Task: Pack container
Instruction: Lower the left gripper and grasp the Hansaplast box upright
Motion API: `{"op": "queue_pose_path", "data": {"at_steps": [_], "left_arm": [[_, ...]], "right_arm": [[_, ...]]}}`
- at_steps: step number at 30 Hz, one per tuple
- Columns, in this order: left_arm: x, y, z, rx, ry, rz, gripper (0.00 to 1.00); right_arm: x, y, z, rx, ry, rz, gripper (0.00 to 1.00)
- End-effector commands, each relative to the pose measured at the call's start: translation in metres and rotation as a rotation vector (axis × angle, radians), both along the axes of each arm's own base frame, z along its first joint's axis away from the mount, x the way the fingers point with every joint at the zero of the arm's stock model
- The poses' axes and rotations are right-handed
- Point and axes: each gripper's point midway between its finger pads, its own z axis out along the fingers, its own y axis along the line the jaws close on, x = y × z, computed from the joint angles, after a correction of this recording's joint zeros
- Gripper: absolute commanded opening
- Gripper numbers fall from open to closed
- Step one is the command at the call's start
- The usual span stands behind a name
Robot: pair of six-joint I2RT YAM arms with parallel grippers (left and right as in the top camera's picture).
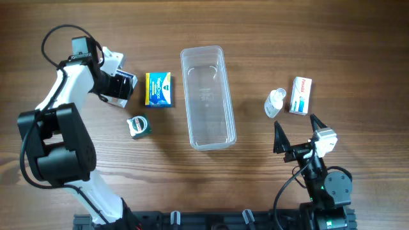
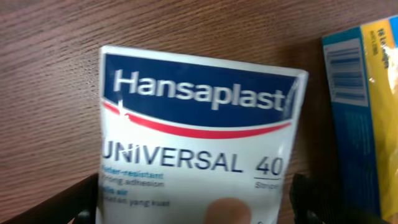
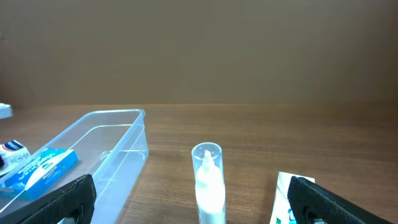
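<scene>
My left gripper [image 2: 186,208] is spread wide astride the Hansaplast box [image 2: 199,124], nothing clamped yet (right gripper [image 1: 294,124] equally wide, empty); I'd centre, close squarely on its sides, then lift toward the empty container [image 1: 208,102] lying mid-table between the arms

Clear long rectangular container [image 1: 208,96], upright, open-topped, centre-scene.

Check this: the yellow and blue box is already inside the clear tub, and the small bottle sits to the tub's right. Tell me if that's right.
Not quite. In the overhead view the tub is empty; the yellow and blue box lies on the table left of it. The small bottle does sit to its right.
</scene>
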Motion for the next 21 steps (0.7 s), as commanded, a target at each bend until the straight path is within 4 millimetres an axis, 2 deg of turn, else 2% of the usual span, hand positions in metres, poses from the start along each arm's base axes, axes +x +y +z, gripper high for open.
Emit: {"op": "queue_pose_path", "data": {"at_steps": [1, 8, 12, 16, 18, 21], "left_arm": [[0.000, -0.007, -0.003, -0.064, 0.021, 0.060, 0.94], [-0.007, -0.015, -0.004, -0.072, 0.053, 0.046, 0.94], [-0.007, -0.016, -0.004, -0.071, 0.052, 0.042, 1.00], [-0.007, -0.016, -0.004, -0.071, 0.053, 0.043, 1.00], [-0.009, -0.025, -0.003, -0.121, 0.058, 0.032, 1.00], [-0.008, -0.026, -0.003, -0.127, 0.054, 0.030, 1.00]], "right_arm": [[0.000, 0.002, 0.000, -0.018, -0.006, 0.012, 1.00], [0.000, 0.002, 0.000, -0.017, -0.006, 0.012, 1.00], [0.000, 0.002, 0.000, -0.017, -0.006, 0.012, 1.00], [0.000, 0.002, 0.000, -0.017, -0.006, 0.012, 1.00], [0.000, 0.002, 0.000, -0.017, -0.006, 0.012, 1.00], [0.000, 0.002, 0.000, -0.017, -0.006, 0.012, 1.00]]}}
